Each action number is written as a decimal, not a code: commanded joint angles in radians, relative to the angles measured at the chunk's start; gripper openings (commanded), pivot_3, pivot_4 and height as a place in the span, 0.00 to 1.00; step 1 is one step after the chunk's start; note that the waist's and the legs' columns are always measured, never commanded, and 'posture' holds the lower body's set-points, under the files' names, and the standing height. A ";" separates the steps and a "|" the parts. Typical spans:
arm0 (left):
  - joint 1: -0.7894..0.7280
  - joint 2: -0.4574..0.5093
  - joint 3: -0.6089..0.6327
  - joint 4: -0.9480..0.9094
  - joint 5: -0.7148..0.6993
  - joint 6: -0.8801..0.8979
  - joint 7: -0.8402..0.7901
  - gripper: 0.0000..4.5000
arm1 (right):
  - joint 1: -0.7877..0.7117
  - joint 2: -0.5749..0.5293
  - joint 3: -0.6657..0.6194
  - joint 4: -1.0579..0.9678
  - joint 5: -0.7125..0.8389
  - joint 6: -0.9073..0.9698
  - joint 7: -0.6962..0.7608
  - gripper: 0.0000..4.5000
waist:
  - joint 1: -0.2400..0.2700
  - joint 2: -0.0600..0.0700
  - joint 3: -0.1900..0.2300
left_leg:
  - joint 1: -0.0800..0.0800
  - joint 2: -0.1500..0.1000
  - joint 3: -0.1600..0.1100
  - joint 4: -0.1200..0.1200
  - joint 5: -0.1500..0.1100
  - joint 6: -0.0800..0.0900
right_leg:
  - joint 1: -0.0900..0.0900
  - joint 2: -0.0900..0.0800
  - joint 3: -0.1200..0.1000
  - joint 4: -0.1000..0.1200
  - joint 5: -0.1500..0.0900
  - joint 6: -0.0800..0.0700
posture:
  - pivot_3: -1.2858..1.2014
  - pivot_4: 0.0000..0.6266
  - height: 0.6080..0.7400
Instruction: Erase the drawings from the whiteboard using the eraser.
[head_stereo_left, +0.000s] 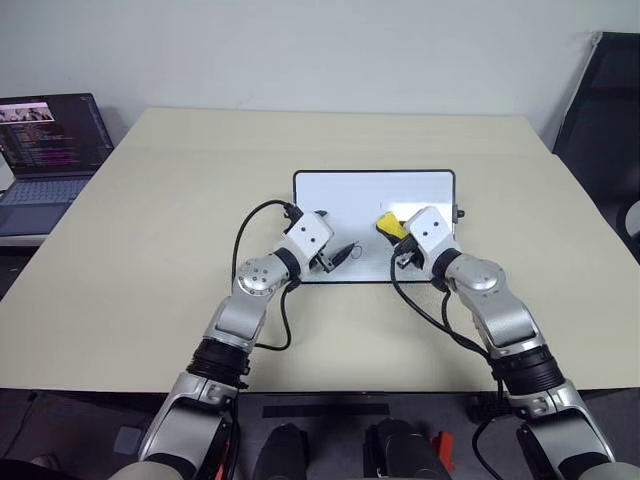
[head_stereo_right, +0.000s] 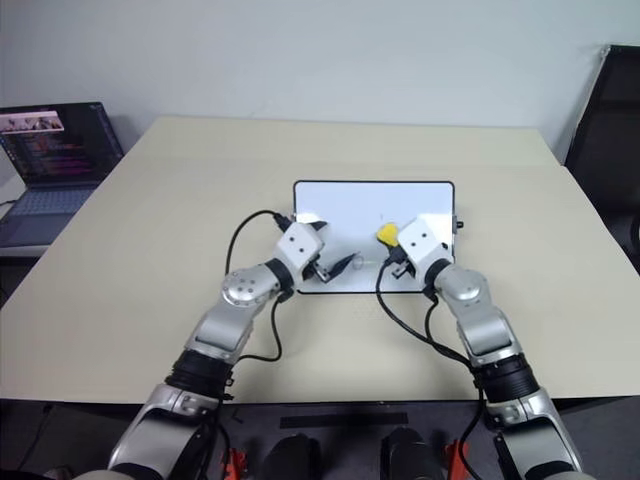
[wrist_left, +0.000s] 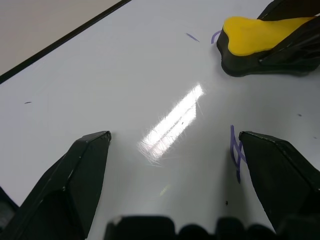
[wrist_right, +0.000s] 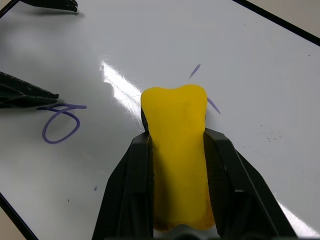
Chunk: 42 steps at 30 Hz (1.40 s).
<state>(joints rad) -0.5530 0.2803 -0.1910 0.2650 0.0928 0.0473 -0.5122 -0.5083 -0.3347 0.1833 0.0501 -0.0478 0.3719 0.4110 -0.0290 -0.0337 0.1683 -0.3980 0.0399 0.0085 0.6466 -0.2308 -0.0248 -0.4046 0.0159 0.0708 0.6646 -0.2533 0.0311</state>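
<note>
Left eye view: whiteboard (head_stereo_left: 373, 200) glossy, black-framed, flat on the beige tabletop (head_stereo_left: 150, 250); right pincer (head_stereo_left: 396, 232) clamped on the yellow eraser (head_stereo_left: 390, 225) over the board's right half; left pincer (head_stereo_left: 338, 256) spread wide over the left half. Risk: unpinned board sliding under a hard wipe

Left wrist view: smooth white surface with glare; purple squiggle (wrist_left: 237, 152) just beside one black finger. Risk: that finger smearing ink

Right wrist view: eraser matte, rounded and notched at its tip, squeezed between both fingers; loop doodle (wrist_right: 61, 122) well aside, short stroke (wrist_right: 195, 71) just ahead. Risk: a tilted eraser skipping thin lines
</note>
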 joint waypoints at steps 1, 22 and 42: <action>-0.034 -0.010 0.002 -0.007 -0.002 -0.038 0.004 1.00 | -0.054 0.012 -0.052 0.102 -0.014 0.036 -0.063 0.24 | -0.003 0.000 0.000 | 0.000 0.000 0.000 0.000 0.000 0.000 | 0.000 0.000 0.000 0.000 0.001 0.000 | 0.52 0.24 1.00; -0.021 0.005 0.017 -0.018 -0.002 -0.039 0.010 1.00 | -0.022 0.109 0.078 0.063 0.001 -0.062 0.033 0.24 | -0.032 0.001 0.000 | 0.000 0.003 0.002 -0.002 0.002 0.003 | -0.002 0.002 0.001 -0.002 0.004 -0.001 | 0.52 0.24 1.00; -0.023 0.000 0.010 -0.016 0.000 -0.035 0.009 1.00 | -0.197 0.070 -0.035 0.324 -0.070 -0.175 -0.152 0.24 | -0.022 0.001 0.001 | -0.002 0.003 0.002 -0.003 0.002 0.003 | -0.002 0.000 0.001 -0.004 0.004 0.000 | 0.52 0.24 1.00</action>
<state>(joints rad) -0.5618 0.2808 -0.1895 0.2840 0.0936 0.0182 -0.5120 -0.7459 -0.2546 0.1487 0.3617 -0.1041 0.1734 0.2514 -0.0507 -0.0332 0.1691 -0.3999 0.0435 0.0107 0.6435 -0.2291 -0.0219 -0.4068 0.0159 0.0715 0.6605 -0.2495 0.0308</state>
